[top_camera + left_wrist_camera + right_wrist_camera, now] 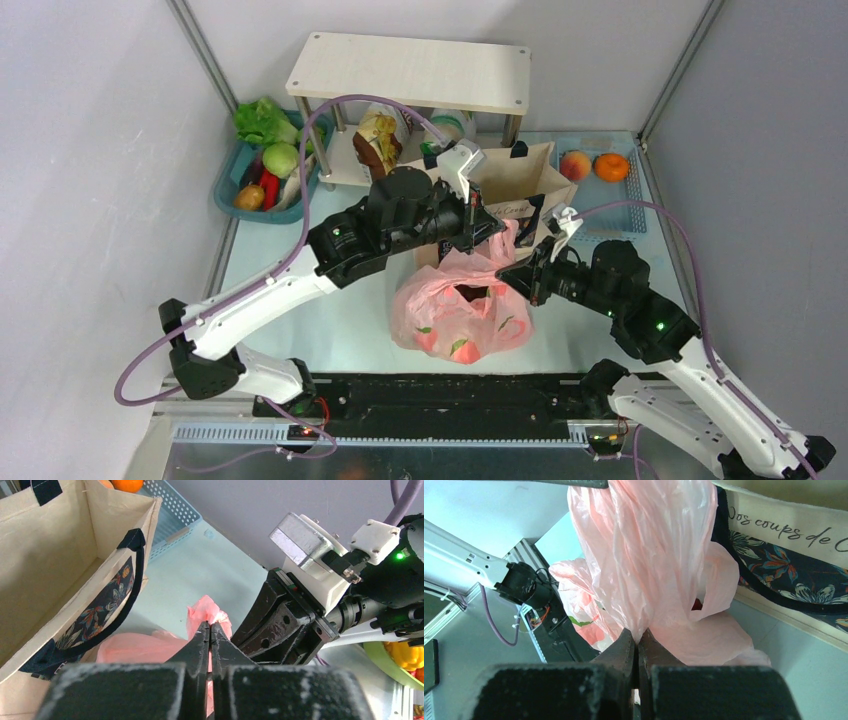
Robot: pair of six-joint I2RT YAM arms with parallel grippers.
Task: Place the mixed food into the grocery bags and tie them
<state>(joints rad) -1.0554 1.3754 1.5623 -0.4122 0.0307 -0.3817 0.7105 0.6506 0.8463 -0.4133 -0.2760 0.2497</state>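
I have both grippers on the pink bag point(455, 318), which sits just in front of the canvas tote point(525, 175), pressed against its floral front. My left gripper point(210, 630) is pinched fully closed on one gathered handle, raised close to the tote's front. My right gripper point(638, 639) is clamped tight on another bunch of the plastic, lower and further from the tote. I judge the handles are held apart like this so the bag can be lifted into the tote. A dark red food item point(472, 294) shows inside the bag's mouth.
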